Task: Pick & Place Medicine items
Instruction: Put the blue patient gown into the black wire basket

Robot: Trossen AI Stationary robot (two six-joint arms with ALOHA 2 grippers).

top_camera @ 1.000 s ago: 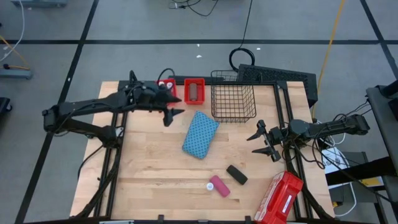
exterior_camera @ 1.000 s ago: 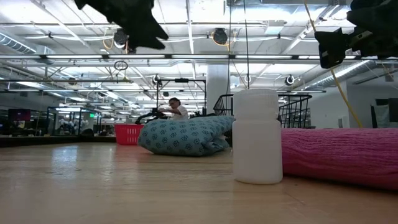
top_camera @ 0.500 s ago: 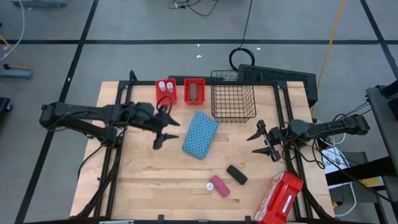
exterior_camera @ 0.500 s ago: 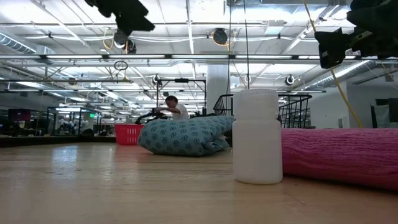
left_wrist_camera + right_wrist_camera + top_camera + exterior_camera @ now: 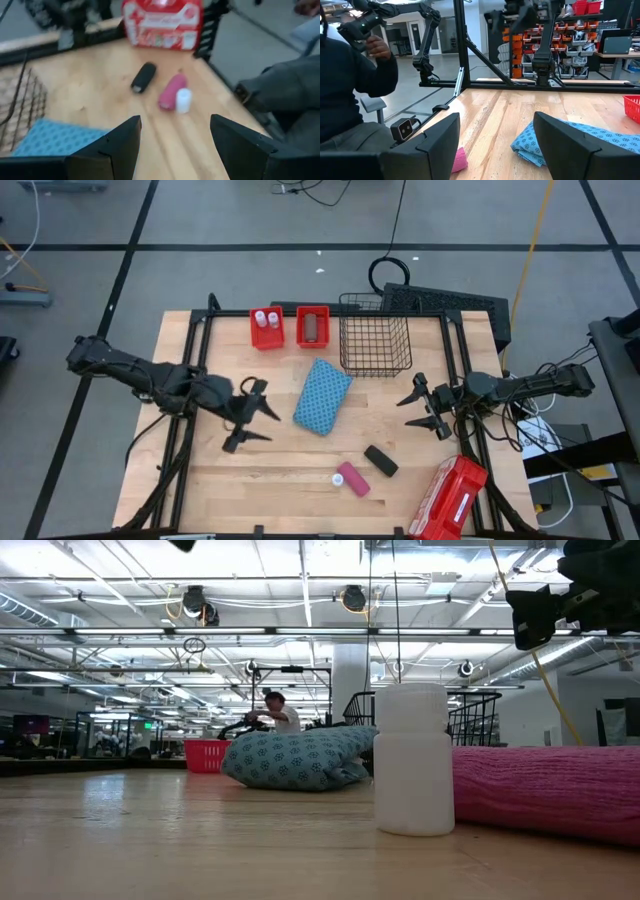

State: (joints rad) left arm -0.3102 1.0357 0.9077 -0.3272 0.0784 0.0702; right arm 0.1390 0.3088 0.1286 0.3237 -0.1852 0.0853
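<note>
Near the blue patterned cloth (image 5: 322,397), toward the front edge of the table (image 5: 240,480), are three of the medicine items: a pink roll, a white bottle standing beside it on the left and, just beside the roll on the right-arm side, a black oblong box (image 5: 380,460), roll and box apart from each other and both flat on the wood. Behind the cloth, at the far edge, stand two small red bins side by side: tiny white-capped vials (image 5: 266,319) in the left red bin (image 5: 266,330), a brown oblong box (image 5: 313,328) in the right red bin (image 5: 313,327). Just to the right of those bins, also behind the cloth, sits a black wire basket (image 5: 375,345). Seen again from the left wrist: same pink roll with the white bottle beside it, black box (image 5: 143,77) next to it, cloth corner (image 5: 50,137) close by.

Left of the cloth, near its edge but not touching, hangs the left gripper (image 5: 249,413), fingers (image 5: 119,146) spread apart, nothing between them. Well to the right of the cloth, past the basket's near corner, waits the right gripper (image 5: 427,406), jaws likewise parted and empty.

Right of the cloth and forward, at the table's front corner, lies a large red case with white marks (image 5: 447,498), tilted, partly over the edge. Beyond the table on that side, visible from the right wrist, sits a person in a dark sleeve (image 5: 357,82).
</note>
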